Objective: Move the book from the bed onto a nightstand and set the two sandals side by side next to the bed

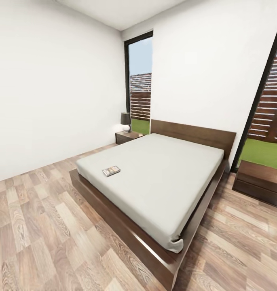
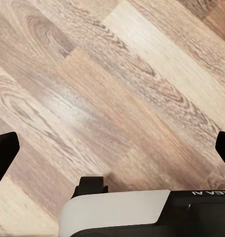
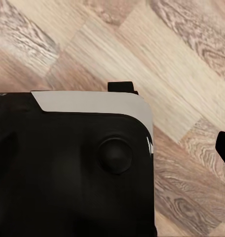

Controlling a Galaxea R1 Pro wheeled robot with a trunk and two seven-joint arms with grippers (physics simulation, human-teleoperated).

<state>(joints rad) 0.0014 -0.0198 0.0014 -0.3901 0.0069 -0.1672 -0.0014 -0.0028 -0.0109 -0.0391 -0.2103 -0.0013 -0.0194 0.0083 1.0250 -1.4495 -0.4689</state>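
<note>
Near the mattress's nine-o'clock corner the book [image 1: 111, 171] lies untouched on the bed [image 1: 162, 182] — both nightstands [image 1: 128, 136] bare of it, sandals unplaced — while the left gripper [image 2: 112, 148] hangs spread over the floor [image 2: 117, 74], the right's spread unclear.

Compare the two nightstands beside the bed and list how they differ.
The far nightstand carries a table lamp with a dark shade; the near nightstand shows no lamp, only a bright glare spot on its top. The far nightstand stands by the headboard on the side toward the left wall; the near nightstand stands on the bed's opposite side and is cut off by the picture's edge. Both are low, dark brown wooden cabinets on the plank floor.
</note>
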